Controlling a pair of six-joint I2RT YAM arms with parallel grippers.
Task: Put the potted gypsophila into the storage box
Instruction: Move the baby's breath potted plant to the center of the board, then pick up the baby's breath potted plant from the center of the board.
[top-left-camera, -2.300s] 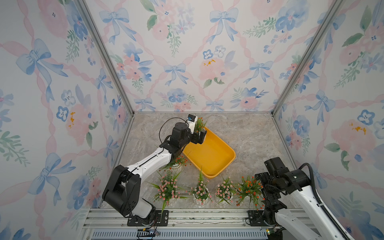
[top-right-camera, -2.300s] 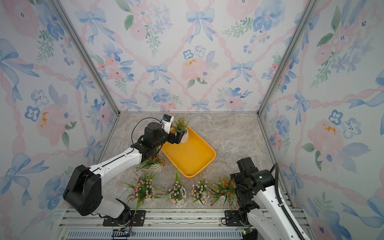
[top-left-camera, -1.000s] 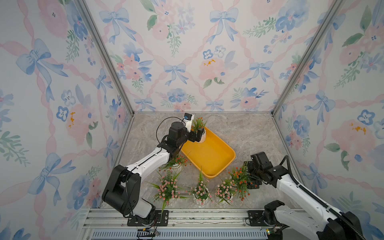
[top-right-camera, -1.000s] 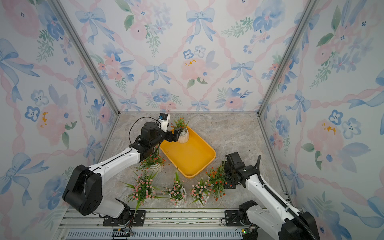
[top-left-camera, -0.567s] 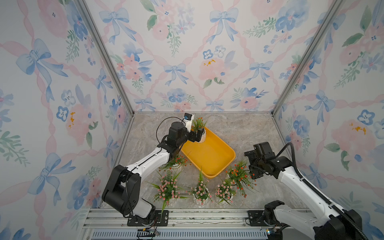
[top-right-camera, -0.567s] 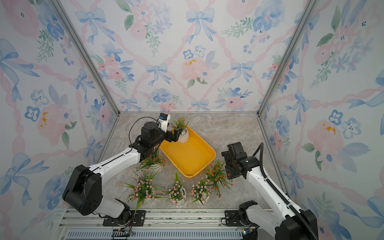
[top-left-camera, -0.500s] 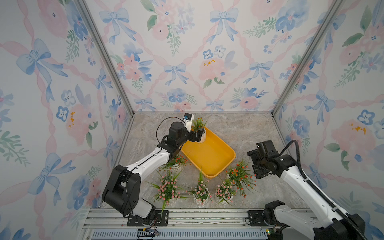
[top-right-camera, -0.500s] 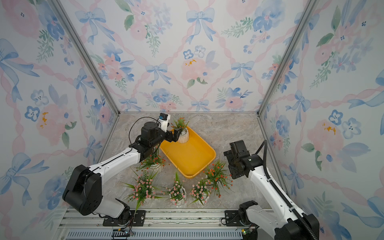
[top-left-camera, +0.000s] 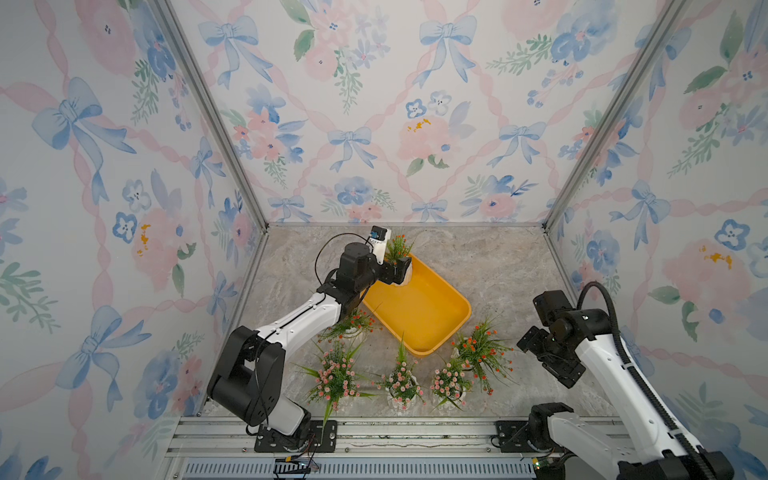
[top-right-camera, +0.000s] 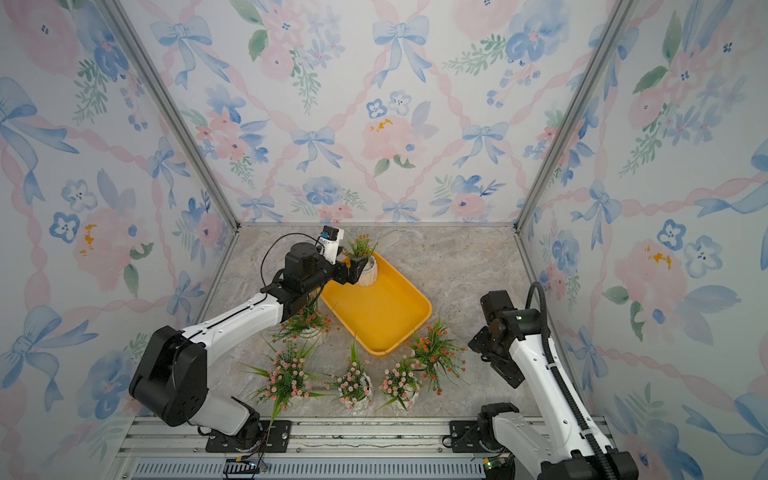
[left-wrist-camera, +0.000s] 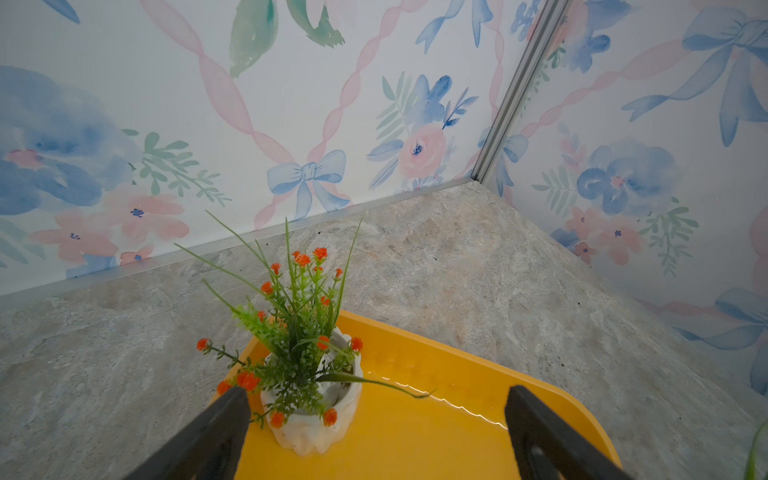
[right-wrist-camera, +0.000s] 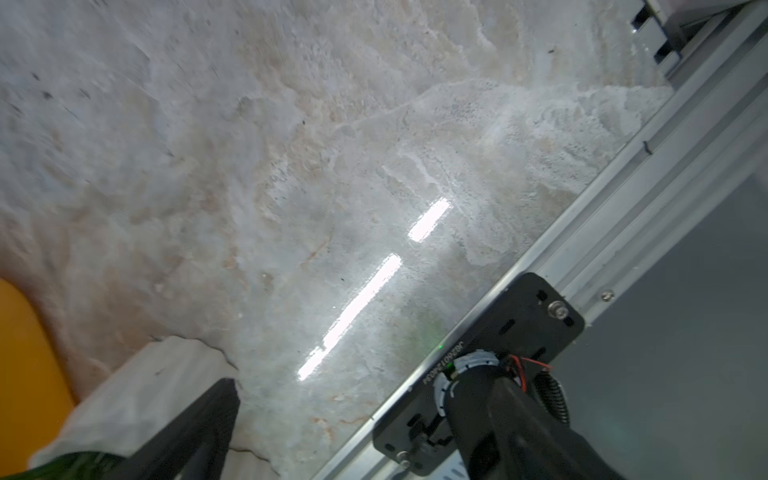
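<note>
The yellow storage box (top-left-camera: 428, 316) (top-right-camera: 382, 316) lies slantwise mid-table. One potted gypsophila (top-left-camera: 400, 249) (top-right-camera: 362, 246) (left-wrist-camera: 309, 361) with orange blossoms stands upright in the box's far corner. My left gripper (top-left-camera: 395, 271) (top-right-camera: 353, 270) (left-wrist-camera: 374, 415) is open just in front and to the left of that pot, and neither finger touches it. Another orange-flowered pot (top-left-camera: 482, 349) (top-right-camera: 436, 353) stands outside the box's near corner. My right gripper (top-left-camera: 545, 358) (top-right-camera: 494, 358) (right-wrist-camera: 361, 432) hangs open and empty to its right. In the right wrist view a white pot (right-wrist-camera: 137, 395) shows beside one finger.
Three pink-flowered pots (top-left-camera: 336, 372) (top-left-camera: 401, 380) (top-left-camera: 451, 380) line the front of the table. A third orange-flowered pot (top-left-camera: 353, 324) sits under my left forearm. The aluminium rail (top-left-camera: 374, 432) runs along the front edge, and papered walls close in the other sides.
My right gripper let go of the orange-flowered pot by the box's near corner and drew back to the right. The left arm and its pot have not moved.
</note>
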